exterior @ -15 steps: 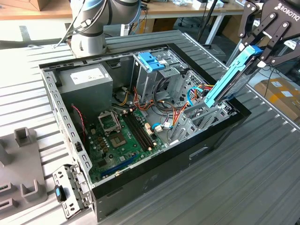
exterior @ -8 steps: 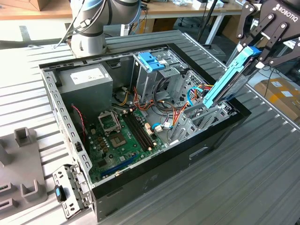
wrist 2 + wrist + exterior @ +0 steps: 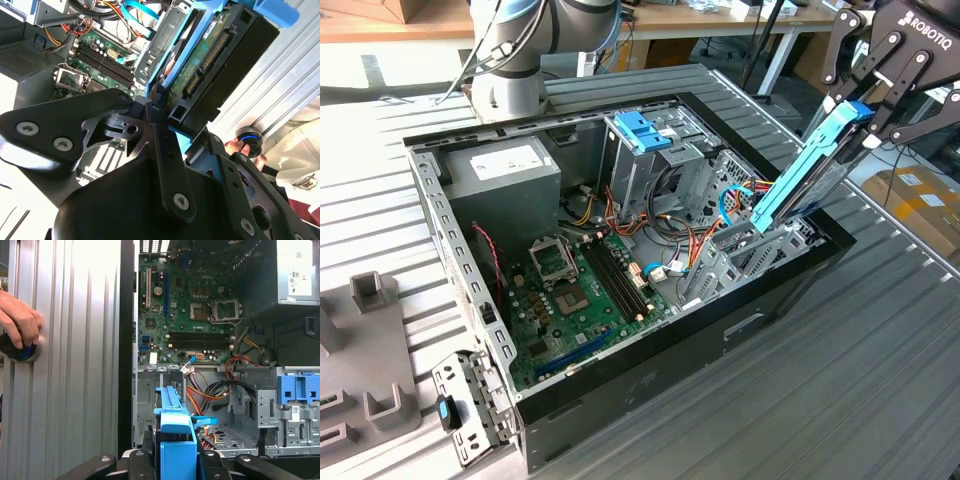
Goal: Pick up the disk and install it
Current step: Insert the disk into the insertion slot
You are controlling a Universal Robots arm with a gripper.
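Grips in the black claw (image 3: pixel 865 118) the top end of the flat silver metal disk with blue plastic side rails (image 3: pixel 805 175). Leans steeply, long axis running down from the claw to the grey metal drive cage (image 3: pixel 745 252) inside the open black computer case (image 3: pixel 620 400).

The disk (image 3: pixel 805 178): blue plastic edging, apparently matt.
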